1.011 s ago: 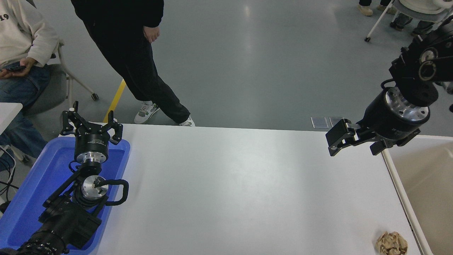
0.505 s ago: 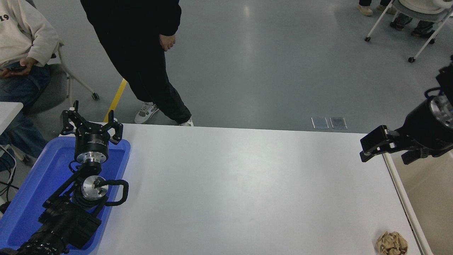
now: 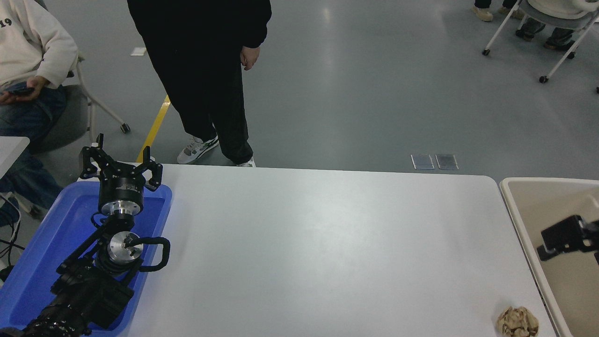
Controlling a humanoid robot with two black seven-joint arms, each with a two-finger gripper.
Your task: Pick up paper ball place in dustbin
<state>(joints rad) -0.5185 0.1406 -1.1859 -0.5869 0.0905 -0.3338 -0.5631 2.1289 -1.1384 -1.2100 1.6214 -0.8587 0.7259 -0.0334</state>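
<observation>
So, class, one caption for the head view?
Paper ball on the table beside the dustbin.

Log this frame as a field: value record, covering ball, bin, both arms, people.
paper ball: on the white table, near right corner, untouched
dustbin: off the table's right edge, beside the ball
right gripper: over the dustbin, mostly cut off by the frame edge, holds nothing visible
left gripper: open, parked over the blue tray, lower left
people: one standing at the far side, one seated at top left
task state: ball not yet picked up
</observation>
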